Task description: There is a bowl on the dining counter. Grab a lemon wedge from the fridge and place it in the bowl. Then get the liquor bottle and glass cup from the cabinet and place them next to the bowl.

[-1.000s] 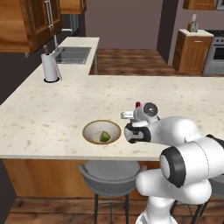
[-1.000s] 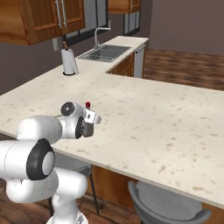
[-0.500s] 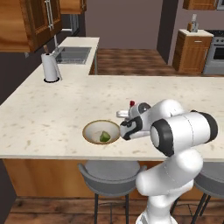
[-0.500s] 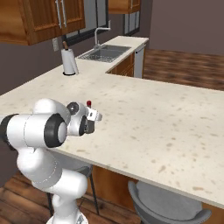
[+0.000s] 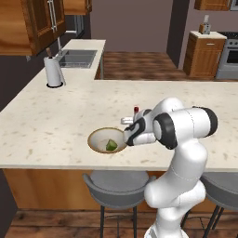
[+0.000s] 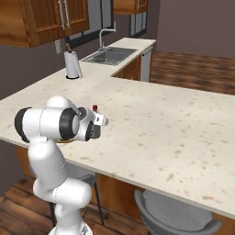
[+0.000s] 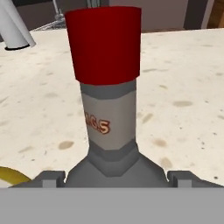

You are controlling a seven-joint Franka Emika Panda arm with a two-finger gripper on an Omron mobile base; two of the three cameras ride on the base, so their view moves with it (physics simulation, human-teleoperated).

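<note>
Where end effector [image 7: 114, 177] opens, liquor bottle [image 7: 109, 100] upright between fingertips

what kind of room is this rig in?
A rendered home kitchen, by the look of it: a sink set in the far counter, wooden wall cabinets above, and a long speckled stone dining counter with grey stools tucked under it. A stove shows at the far right.

The liquor bottle [image 7: 109, 100] is held in my gripper just beside the bowl [image 5: 99, 138], crowding the worktop's [image 5: 56, 116] near edge. The paper towel roll [image 5: 53, 71] stands far off at the far left corner, with open stone between.
</note>
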